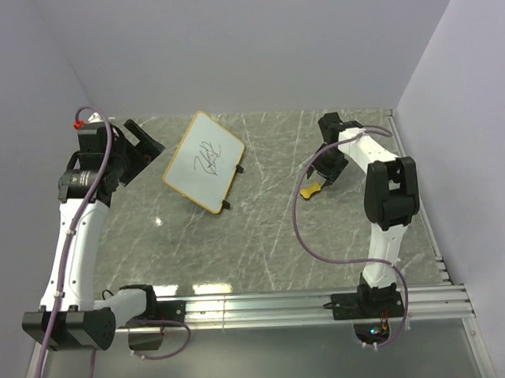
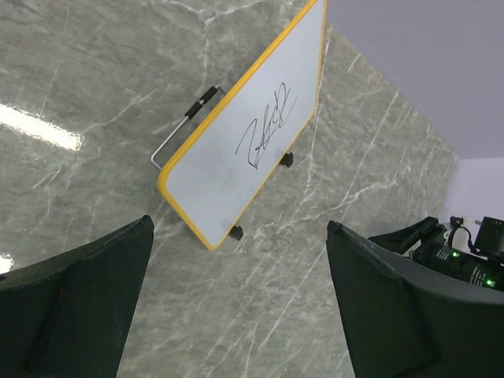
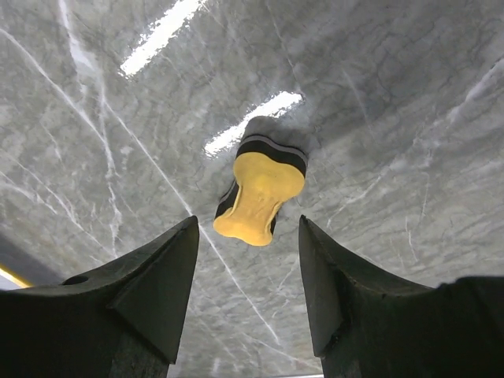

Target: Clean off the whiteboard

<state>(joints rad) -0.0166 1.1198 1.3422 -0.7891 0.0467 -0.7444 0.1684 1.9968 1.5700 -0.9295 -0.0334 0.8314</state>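
Note:
The whiteboard [image 1: 203, 162] stands tilted on the grey marble table, white with a yellow-tan frame, a black scribble in its middle and two black clips on its right edge. It also shows in the left wrist view [image 2: 244, 130]. My left gripper [image 1: 143, 147] is open and empty, just left of the board and clear of it. The yellow bone-shaped eraser [image 1: 312, 189] lies on the table at right. My right gripper [image 1: 326, 171] is open just above it, and in the right wrist view the eraser [image 3: 260, 197] lies just ahead of the open fingertips [image 3: 185, 236], not between them.
Lavender walls close the table at the back and both sides. A metal rail [image 1: 273, 304] runs along the near edge with both arm bases on it. A thin wire stand [image 2: 185, 126] sticks out from under the board's left edge.

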